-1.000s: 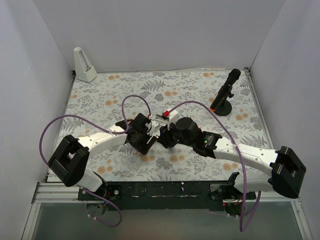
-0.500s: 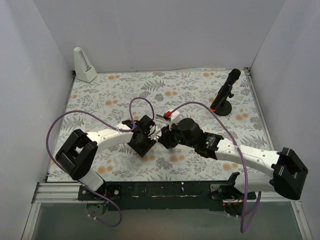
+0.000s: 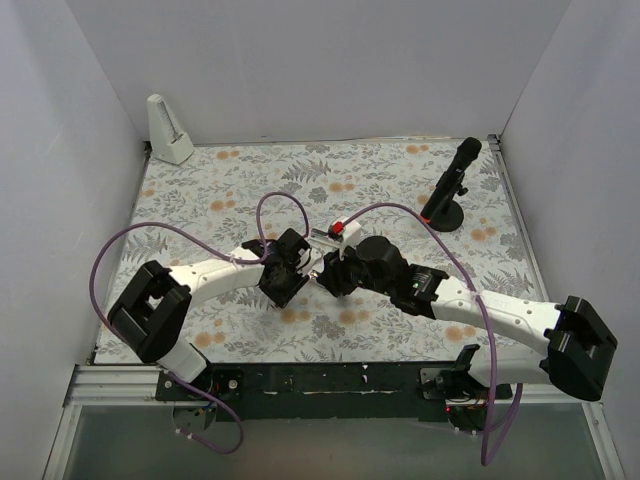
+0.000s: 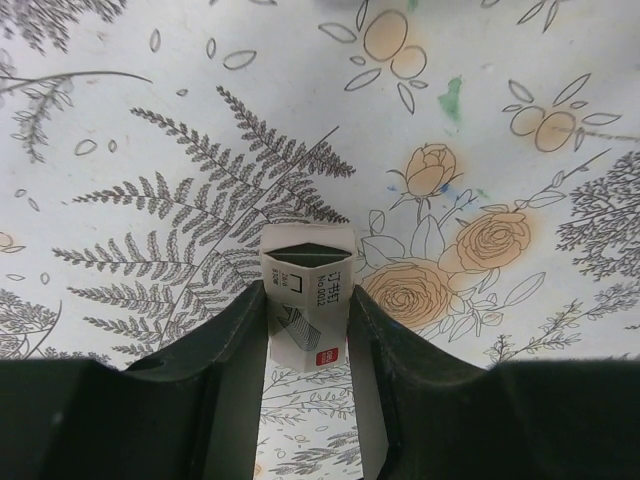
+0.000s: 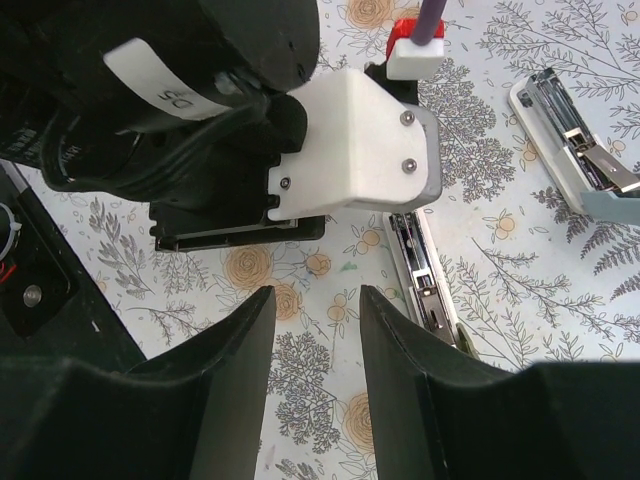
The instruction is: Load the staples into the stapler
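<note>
In the left wrist view my left gripper [image 4: 307, 310] is shut on the staples' small white printed box [image 4: 305, 285], held at the fingertips over the floral cloth. The box's far end is open and dark; no grey staple block shows. In the right wrist view my right gripper [image 5: 312, 305] is open and empty well above the cloth, right behind the left wrist [image 5: 350, 140]. The stapler [image 5: 575, 140] lies open at upper right, with a silver rail and a light-blue part. In the top view both grippers, left [image 3: 288, 280] and right [image 3: 333, 272], meet at mid-table and hide the stapler.
A second silver rail with an olive end [image 5: 425, 270] lies beside my right finger. A white cone-shaped object [image 3: 169, 130] stands at the back left, a black stand [image 3: 448, 190] at the back right. White walls enclose the cloth. Purple cables loop above both arms.
My left wrist has shifted only slightly. The right gripper has edged slightly right. The last half second shows my left gripper closing.
</note>
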